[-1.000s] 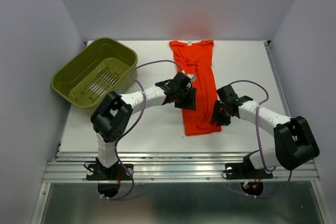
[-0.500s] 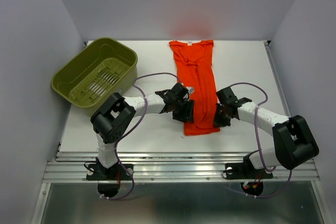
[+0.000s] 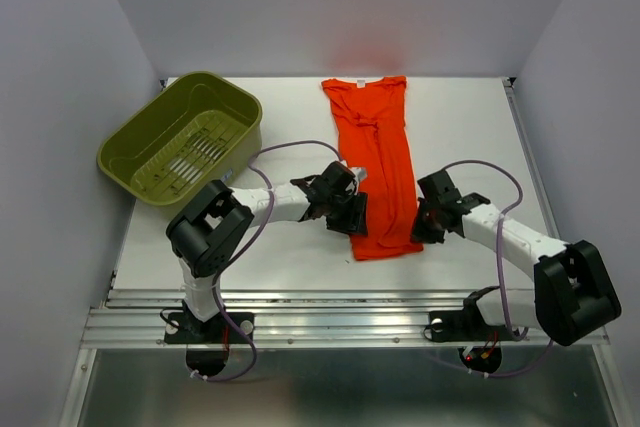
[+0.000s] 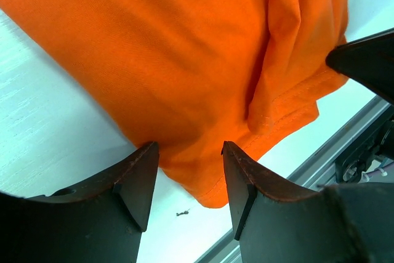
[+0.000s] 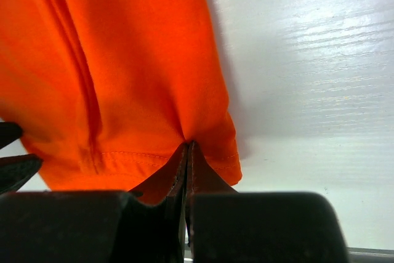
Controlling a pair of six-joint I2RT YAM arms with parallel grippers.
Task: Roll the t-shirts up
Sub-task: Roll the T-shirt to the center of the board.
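Both arms are at the hem of the t-shirt [image 3: 380, 147].
On the bench [image 3: 460, 127] it is lying narrow-folded, right of the basket [image 3: 180, 142]. The right gripper [image 5: 186, 147] is pinching the hem corner farther from the basket, jaws closed on cloth, while the left gripper [image 4: 188, 149] is straddling the nearer corner, jaws apart, likely readying the roll.

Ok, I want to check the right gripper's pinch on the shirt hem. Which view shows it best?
Right wrist: the right gripper is shut, the t-shirt hem puckered between its fingers. Top external shows only its body at the shirt's near right corner. Left wrist catches a dark tip, probably it.
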